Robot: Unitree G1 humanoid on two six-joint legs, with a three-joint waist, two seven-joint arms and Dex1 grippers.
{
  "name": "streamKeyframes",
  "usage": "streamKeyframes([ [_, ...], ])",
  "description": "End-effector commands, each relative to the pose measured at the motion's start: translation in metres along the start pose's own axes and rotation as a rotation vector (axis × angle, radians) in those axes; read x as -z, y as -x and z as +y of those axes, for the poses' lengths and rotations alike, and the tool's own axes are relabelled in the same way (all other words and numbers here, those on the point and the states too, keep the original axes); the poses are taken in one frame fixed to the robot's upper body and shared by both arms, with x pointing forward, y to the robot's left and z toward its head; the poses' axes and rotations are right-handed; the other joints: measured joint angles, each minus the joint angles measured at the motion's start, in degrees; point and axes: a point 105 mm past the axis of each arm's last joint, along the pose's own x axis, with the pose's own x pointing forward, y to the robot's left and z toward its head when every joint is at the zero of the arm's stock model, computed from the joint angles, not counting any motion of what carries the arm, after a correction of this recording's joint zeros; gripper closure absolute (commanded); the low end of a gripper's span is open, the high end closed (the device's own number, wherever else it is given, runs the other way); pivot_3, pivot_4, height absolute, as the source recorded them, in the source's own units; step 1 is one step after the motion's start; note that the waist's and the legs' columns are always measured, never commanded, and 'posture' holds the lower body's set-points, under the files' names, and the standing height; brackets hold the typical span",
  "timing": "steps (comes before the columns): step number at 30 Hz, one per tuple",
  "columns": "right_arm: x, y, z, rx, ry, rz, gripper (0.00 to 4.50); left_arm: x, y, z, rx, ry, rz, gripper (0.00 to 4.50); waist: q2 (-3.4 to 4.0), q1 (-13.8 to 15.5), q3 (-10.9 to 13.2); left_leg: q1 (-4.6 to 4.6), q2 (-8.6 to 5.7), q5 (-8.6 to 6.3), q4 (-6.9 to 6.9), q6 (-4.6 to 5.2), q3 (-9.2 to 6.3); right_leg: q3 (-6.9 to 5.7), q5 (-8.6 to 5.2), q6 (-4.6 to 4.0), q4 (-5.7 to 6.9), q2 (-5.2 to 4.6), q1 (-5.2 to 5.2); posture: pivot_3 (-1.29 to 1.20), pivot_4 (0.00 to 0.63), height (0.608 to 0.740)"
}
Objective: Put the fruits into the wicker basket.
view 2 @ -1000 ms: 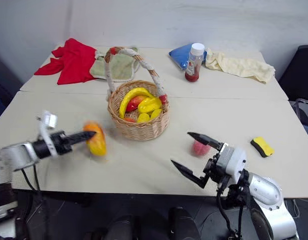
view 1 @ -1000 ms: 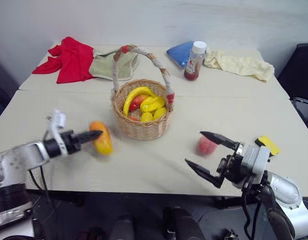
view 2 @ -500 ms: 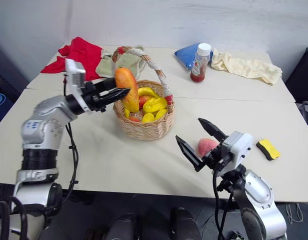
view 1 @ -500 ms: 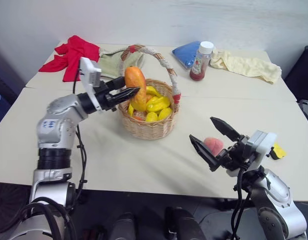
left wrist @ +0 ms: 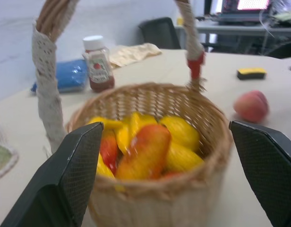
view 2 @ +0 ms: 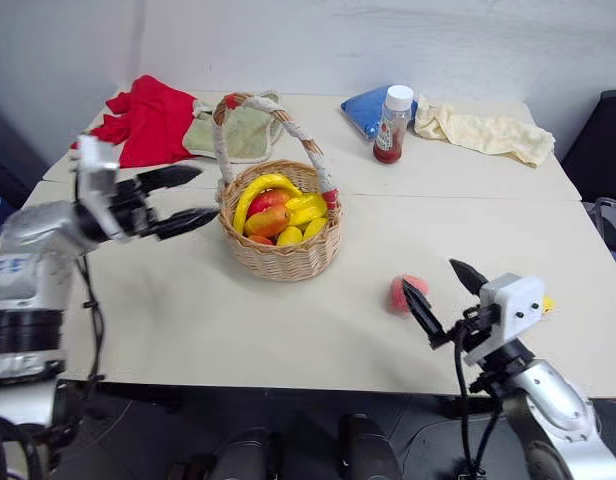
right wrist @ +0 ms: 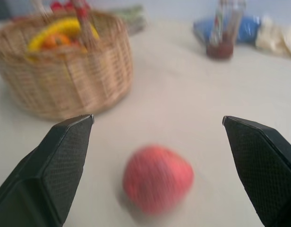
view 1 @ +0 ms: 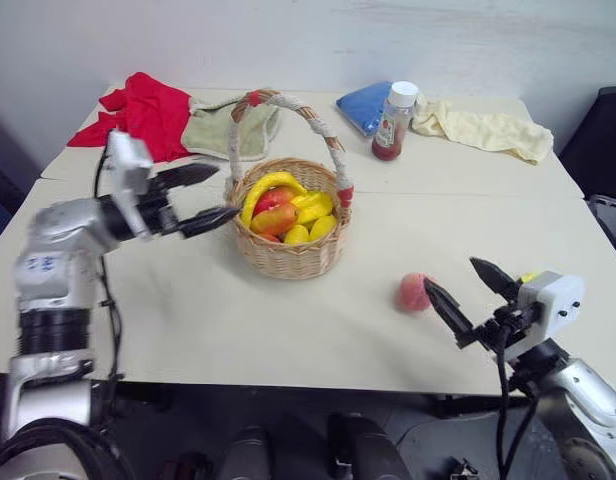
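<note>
The round tan wicker basket (view 1: 288, 232) stands mid-table with the oblong orange-and-yellow mango (view 1: 274, 219) lying inside among yellow fruits; the left gripper (view 1: 193, 197) hangs just beside its rim, fingers spread, empty; the round pink peach (view 1: 412, 292) lies on bare tabletop well apart from the basket; the right gripper (view 1: 468, 292), jaws wide, sits just beside it near the table's front edge (view 1: 288, 378); a red-sauce bottle (view 1: 389, 122) and cloths line the far side.
</note>
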Motion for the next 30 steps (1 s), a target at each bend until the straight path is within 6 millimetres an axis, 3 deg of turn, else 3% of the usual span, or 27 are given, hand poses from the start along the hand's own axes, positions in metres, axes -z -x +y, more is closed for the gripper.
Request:
streamKeyframes([
  [1, -0.008, 0.029, 0.003, -0.123, 0.071, 0.011, 0.00, 0.003, 0.031, -0.015, 0.057, 0.013, 0.073, 0.02, 0.01, 0.1, 0.0, 0.03, -0.01, 0.00, -0.06, 0.00, 0.00, -0.01, -0.03, 0.00, -0.02, 0.00, 0.01, 0.00, 0.150, 0.740],
  [2, -0.003, 0.043, 0.000, -0.180, 0.144, 0.032, 0.00, 0.011, 0.041, -0.018, 0.051, 0.033, 0.110, 0.02, 0.02, 0.3, 0.0, 0.02, -0.01, -0.01, -0.08, 0.01, -0.01, -0.02, -0.07, 0.00, -0.04, 0.01, 0.01, 0.00, 0.150, 0.740],
  [5, 0.018, 0.079, -0.036, -0.153, 0.274, 0.121, 0.00, 0.033, 0.061, -0.025, 0.032, 0.054, 0.208, 0.02, -0.01, 0.6, 0.0, 0.05, -0.08, -0.02, -0.18, 0.03, -0.04, -0.10, -0.35, 0.19, -0.20, 0.15, 0.13, 0.00, 0.150, 0.740],
  [8, 0.026, 0.090, -0.058, -0.104, 0.273, 0.136, 0.00, 0.046, 0.066, -0.031, 0.023, 0.098, 0.231, 0.02, -0.02, 0.6, 0.0, 0.06, -0.09, -0.03, -0.17, 0.17, 0.07, -0.06, -0.37, 0.03, -0.43, -0.09, 0.17, 0.00, 0.150, 0.740],
  [10, 0.019, 0.074, -0.054, -0.121, 0.251, 0.074, 0.00, 0.049, 0.062, -0.035, 0.032, 0.078, 0.214, 0.02, -0.04, 0.4, 0.0, 0.05, -0.06, -0.02, -0.16, 0.20, 0.11, 0.06, -0.34, -0.13, -0.48, -0.19, 0.16, 0.00, 0.150, 0.740],
  [13, 0.008, 0.041, -0.029, -0.223, 0.200, 0.010, 0.00, 0.049, 0.055, -0.042, 0.054, 0.058, 0.181, 0.02, -0.02, -0.2, 0.0, 0.11, 0.05, -0.01, -0.20, 0.20, 0.23, 0.23, -0.17, -0.21, -0.44, -0.18, 0.14, 0.00, 0.150, 0.740],
  [20, 0.009, -0.025, -0.010, -0.326, 0.153, 0.133, 0.00, 0.044, 0.032, -0.065, 0.132, 0.101, 0.115, 0.02, 0.01, -0.3, 0.0, 0.15, 0.06, -0.01, -0.38, 0.04, 0.22, 0.16, -0.06, -0.03, 0.00, -0.12, -0.17, 0.00, 0.150, 0.740],
  [24, 0.011, -0.056, -0.009, -0.379, 0.145, 0.173, 0.00, 0.044, 0.024, -0.074, 0.156, 0.121, 0.101, 0.02, 0.01, 0.0, 0.0, 0.06, 0.02, -0.02, -0.35, 0.04, 0.16, 0.10, -0.06, -0.02, -0.02, -0.09, -0.20, 0.00, 0.150, 0.740],
  [30, 0.027, -0.081, -0.021, -0.394, 0.102, 0.273, 0.00, 0.043, 0.022, -0.074, 0.133, 0.128, 0.096, 0.02, 0.01, 0.0, 0.1, 0.03, -0.03, -0.01, -0.29, 0.05, 0.13, 0.05, -0.05, 0.00, -0.04, -0.08, -0.16, 0.00, 0.150, 0.740],
])
